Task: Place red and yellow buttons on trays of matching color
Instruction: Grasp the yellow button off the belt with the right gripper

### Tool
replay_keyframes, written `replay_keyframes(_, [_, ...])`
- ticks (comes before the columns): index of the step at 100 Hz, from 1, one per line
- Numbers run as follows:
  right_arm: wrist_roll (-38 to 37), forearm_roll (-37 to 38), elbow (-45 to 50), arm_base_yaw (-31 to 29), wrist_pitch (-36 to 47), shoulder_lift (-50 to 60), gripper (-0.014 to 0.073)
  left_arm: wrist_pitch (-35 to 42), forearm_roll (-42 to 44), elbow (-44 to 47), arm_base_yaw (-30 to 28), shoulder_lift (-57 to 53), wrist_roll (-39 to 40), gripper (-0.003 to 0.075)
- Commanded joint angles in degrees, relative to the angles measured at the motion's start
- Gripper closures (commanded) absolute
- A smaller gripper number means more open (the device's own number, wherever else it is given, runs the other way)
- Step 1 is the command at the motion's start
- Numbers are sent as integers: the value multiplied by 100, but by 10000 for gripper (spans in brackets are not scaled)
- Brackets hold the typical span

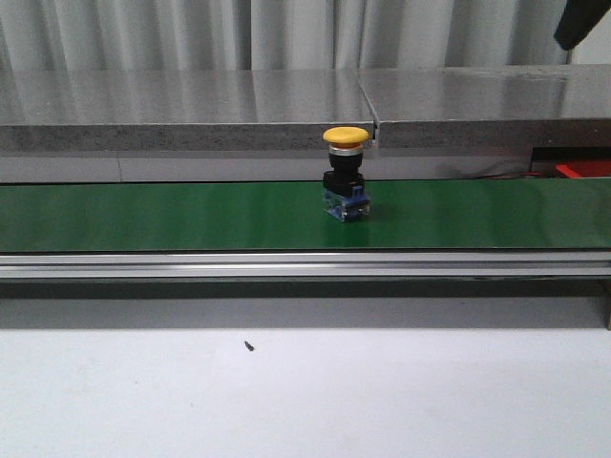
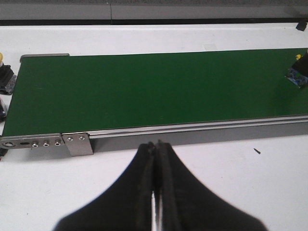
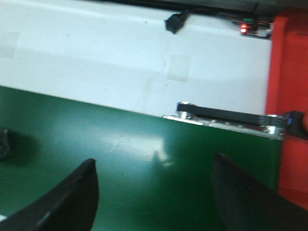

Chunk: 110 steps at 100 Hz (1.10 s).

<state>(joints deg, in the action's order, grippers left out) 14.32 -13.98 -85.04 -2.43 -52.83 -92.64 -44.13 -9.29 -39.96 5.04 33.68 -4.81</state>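
Note:
A yellow button [image 1: 345, 136], with a mushroom cap on a black and blue base, stands upright on the green conveyor belt [image 1: 172, 215] near its middle. Its base shows at the edge of the left wrist view as the button [image 2: 298, 73]. My left gripper [image 2: 155, 144] is shut and empty over the white table, just short of the belt's near rail. My right gripper [image 3: 155, 160] hangs open over the belt's end, with nothing between its fingers. The red tray [image 3: 288, 96] lies just past that end. No red button or yellow tray is in view.
A second yellow-capped part [image 2: 4, 73] sits off the belt's far-left end. An aluminium rail [image 1: 305, 264] runs along the belt's front, and a grey shelf [image 1: 191, 110] lies behind it. A corner of the red tray [image 1: 584, 169] shows at the right. A dark arm part [image 1: 578, 24] hangs at top right.

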Motion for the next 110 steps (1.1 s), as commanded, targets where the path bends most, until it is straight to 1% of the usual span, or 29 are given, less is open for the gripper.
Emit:
replay_keyframes(1, [113,-122,-79,284,42,296,99,415,-91,-155,34,9,55,739])
replay_keyframes(18, [248,-122,-55,905,-108,275,176,415,-91,-155,34,9,55,739])
replay_keyframes(29, [362,-122,-55,1238,-193,244,179,415,-91,-155,34,9,55,739])
replay_keyframes(41, [455,-128,-55,1492,-242,167,151,415,-91,-155,34,9,55,739])
replay_keyframes(53, [593,-128,-55,1696,-339,47,46,415,-91,-155,34,9,55,739])
replay_keyframes(60, [597,-128,-55,1810,-350,-61,11,415,-91,-155,34,9,55,739])
replay_keyframes(74, [638,-128,-55,1968,-230,-327,11,415,-91,-155,34,9,55,739])
replay_keyframes(101, [643,-123,-55,1994,455,-873,14,415,-91,-155,34,9,55,739])
replay_keyframes(106, [643,-116,-55,1994,527,-954,31,415,-91,-155,34,9,55,739])
replay_keyframes(110, [643,-89,-55,1994,559,-993,64,415,-91,-155,34,9,55,739])
